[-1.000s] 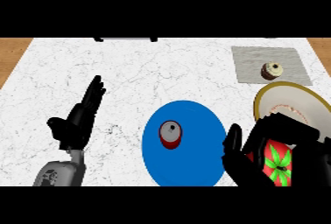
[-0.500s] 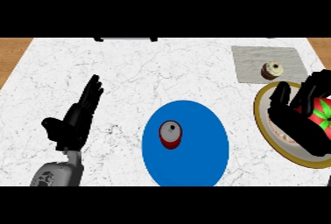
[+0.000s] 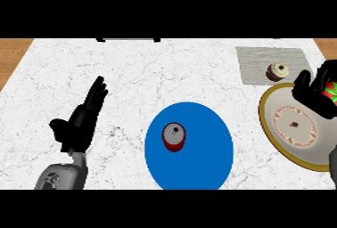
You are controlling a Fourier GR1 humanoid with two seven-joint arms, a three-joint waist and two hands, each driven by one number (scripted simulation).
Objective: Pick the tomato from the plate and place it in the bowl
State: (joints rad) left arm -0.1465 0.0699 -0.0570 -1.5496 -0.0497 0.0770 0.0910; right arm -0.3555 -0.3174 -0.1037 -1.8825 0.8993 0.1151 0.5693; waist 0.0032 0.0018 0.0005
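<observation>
Right hand, fingers curled round the red-and-green tomato, hangs at the view's right edge above the cream bowl, well apart from the blue plate, while the left hand rests spread.

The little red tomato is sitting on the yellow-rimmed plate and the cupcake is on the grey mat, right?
Not quite. In the head view the tomato is held in the right hand, not sitting on the yellow-rimmed dish. The cupcake is indeed on the grey mat.
</observation>
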